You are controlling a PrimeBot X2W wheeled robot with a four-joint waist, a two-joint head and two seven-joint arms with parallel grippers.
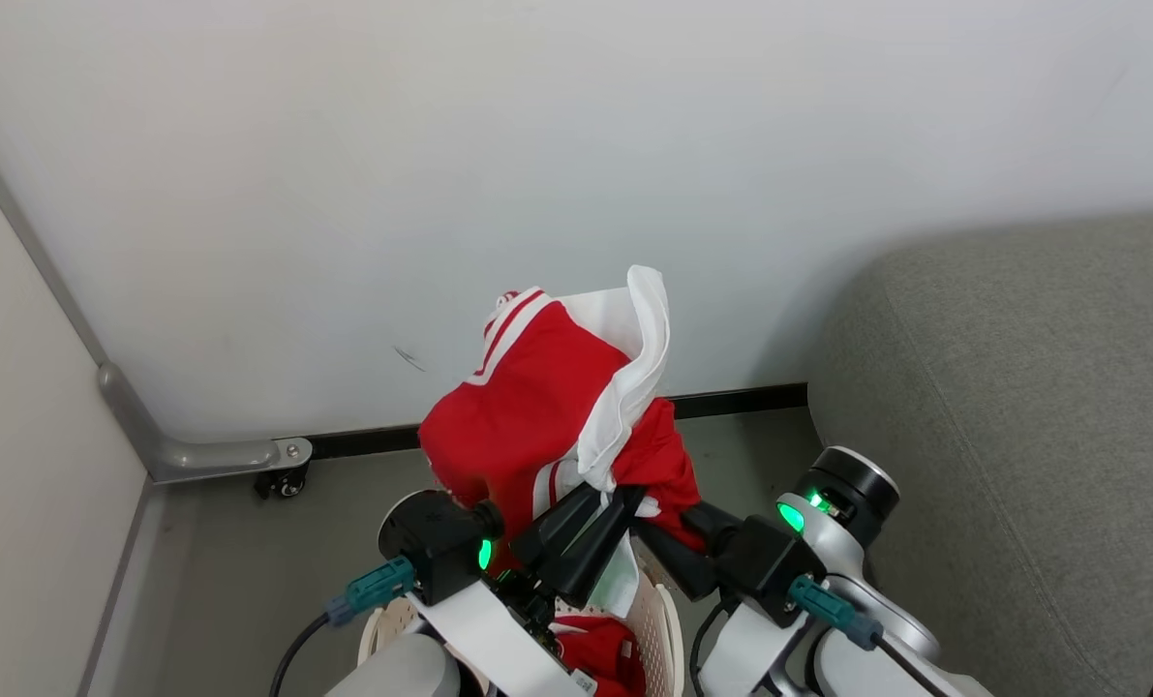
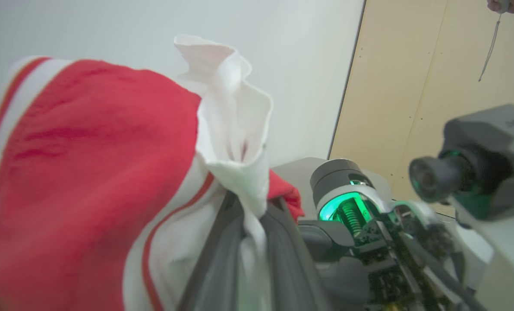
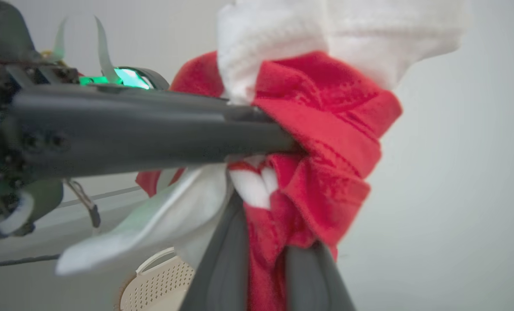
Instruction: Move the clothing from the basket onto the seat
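Left claw [image 1: 620, 496]: clamped on a white fold of the clothing [image 1: 537, 407], its 2 fingers pressed together on the fabric.
Right claw [image 1: 663, 528]: closed on red cloth of the same bundle, just beside the left claw; fabric fills the gap between its 2 fingers.
Clothing held: 1 red-and-white garment, bunched and lifted clear above the rim of the basket [image 1: 655, 620]. In the head view its long axis runs from the claws toward the wall [image 1: 440, 145].
Clothing left: at least 1 more red piece [image 1: 600, 653] lies inside the basket, under the held bundle.
Seat [image 1: 1021, 436]: 1 grey sofa on the robot's right of both claws, with its rounded left corner nearest them.
Key relation: the garment has to travel rightward to reach the seat's left edge. The right claw is nearer, so I judge the left must follow it across.
Counts: 2 claws, 1 basket, 1 seat.
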